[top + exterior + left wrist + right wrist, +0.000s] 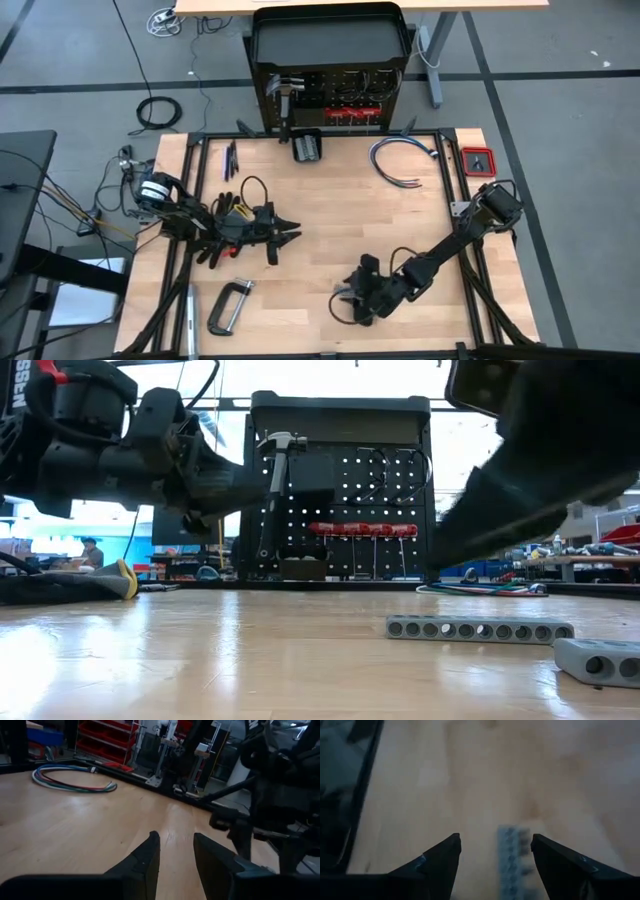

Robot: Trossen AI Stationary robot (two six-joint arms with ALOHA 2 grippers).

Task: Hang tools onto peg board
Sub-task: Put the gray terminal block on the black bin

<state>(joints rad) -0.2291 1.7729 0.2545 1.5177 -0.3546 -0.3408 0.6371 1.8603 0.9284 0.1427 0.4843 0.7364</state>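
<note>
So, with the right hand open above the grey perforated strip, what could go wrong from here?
1. The right hand hangs open over the grey strip, which sits nearer one finger than the other, so closing may push it aside.
2. The strip lies flat on the table; the fingers could scrape the wood.
3. The peg board already holds a hammer and red-handled drivers, so hanging space looks limited.

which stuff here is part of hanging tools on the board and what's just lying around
For the job: peg board, hammer and red-handled drivers already hung, C-clamp on the table, grey perforated bar under the open right end effector.

Lying about: cable bundle, small black box.
</note>
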